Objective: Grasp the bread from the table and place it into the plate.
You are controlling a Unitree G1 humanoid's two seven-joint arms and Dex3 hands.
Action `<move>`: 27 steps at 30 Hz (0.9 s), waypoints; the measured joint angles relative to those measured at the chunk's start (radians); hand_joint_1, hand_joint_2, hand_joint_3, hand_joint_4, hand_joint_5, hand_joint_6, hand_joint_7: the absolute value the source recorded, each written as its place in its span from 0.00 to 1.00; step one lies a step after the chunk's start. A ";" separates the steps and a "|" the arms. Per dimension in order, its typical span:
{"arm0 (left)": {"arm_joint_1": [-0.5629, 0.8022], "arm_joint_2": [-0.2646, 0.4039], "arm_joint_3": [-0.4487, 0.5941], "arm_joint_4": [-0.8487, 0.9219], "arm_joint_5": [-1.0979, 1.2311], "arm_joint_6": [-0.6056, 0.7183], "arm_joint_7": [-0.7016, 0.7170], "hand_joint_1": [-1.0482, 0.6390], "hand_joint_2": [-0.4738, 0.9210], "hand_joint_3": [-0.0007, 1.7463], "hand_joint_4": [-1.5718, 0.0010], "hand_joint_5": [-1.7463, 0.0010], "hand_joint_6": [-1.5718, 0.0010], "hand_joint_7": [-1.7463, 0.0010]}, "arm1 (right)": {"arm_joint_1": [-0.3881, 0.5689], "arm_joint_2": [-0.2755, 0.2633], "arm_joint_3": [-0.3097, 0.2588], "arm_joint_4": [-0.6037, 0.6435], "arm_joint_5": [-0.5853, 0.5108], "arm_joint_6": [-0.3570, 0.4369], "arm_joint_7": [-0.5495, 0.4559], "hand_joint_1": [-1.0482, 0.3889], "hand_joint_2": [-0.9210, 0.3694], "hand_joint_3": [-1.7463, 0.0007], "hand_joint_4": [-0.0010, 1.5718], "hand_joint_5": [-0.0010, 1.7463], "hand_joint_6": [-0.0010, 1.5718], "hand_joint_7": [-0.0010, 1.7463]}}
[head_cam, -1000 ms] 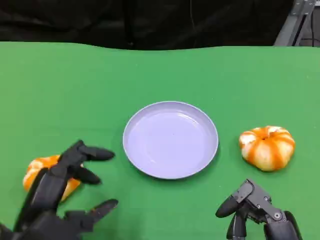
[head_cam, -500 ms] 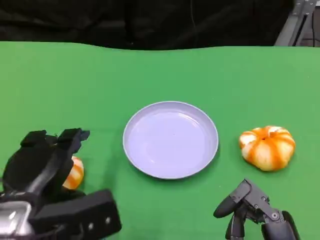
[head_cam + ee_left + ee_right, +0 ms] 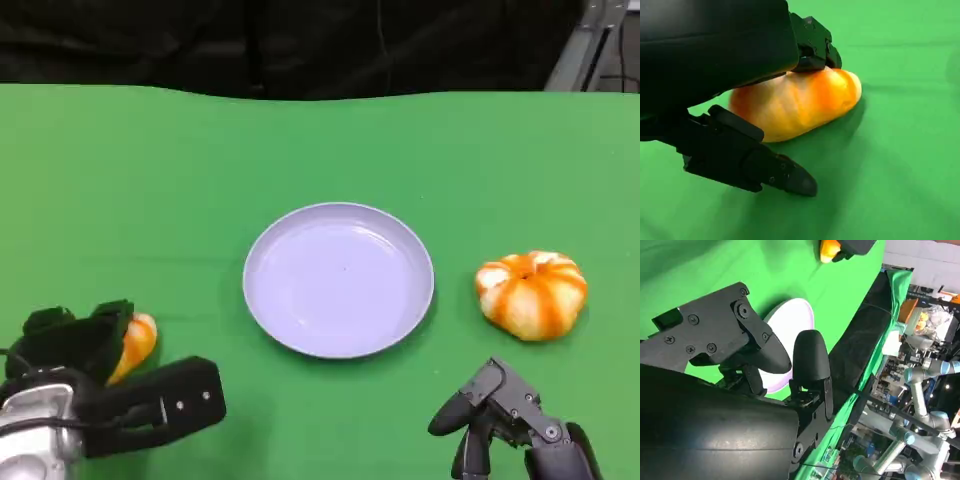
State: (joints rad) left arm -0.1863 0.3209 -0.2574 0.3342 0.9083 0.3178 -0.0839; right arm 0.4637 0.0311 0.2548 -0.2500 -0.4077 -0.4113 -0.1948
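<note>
One glazed orange-and-cream bread roll (image 3: 800, 102) lies on the green table (image 3: 200, 170) left of the round pale-lilac plate (image 3: 339, 279), the left hand (image 3: 75, 345) cupped over it without a sure grip, the right hand (image 3: 500, 415) idle and curled, so lifting now could squirt it sideways.

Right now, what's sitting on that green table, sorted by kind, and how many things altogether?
Orange-glazed bread rolls: 2, an oblong one under the left robot hand and a round pumpkin-shaped one on the right.
Round pale lilac plates: 1, in the middle, nothing in it.
Total: 3 things on the green table.
</note>
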 measured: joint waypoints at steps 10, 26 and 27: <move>0.031 0.014 0.013 0.147 -0.080 -0.438 0.693 0.57 0.51 0.80 0.34 0.00 0.46 0.01 | -0.001 0.000 0.003 0.000 0.008 0.000 0.001 0.63 0.21 0.22 0.46 1.00 0.28 1.00; -0.151 -0.079 -0.091 0.148 -0.068 -0.611 0.884 0.54 0.44 0.88 0.33 0.00 0.45 0.01 | -0.025 0.003 0.028 0.040 0.054 -0.014 0.009 0.65 0.22 0.16 0.45 1.00 0.29 1.00; -0.173 -0.094 -0.104 0.153 -0.068 -0.618 0.879 0.54 0.43 0.88 0.33 0.00 0.45 0.01 | -0.025 0.003 0.028 0.040 0.054 -0.016 0.008 0.65 0.22 0.16 0.46 1.00 0.29 1.00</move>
State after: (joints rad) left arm -0.3597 0.2265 -0.3614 0.4876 0.8405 -0.3005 0.7955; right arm 0.4390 0.0337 0.2823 -0.2096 -0.3537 -0.4274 -0.1864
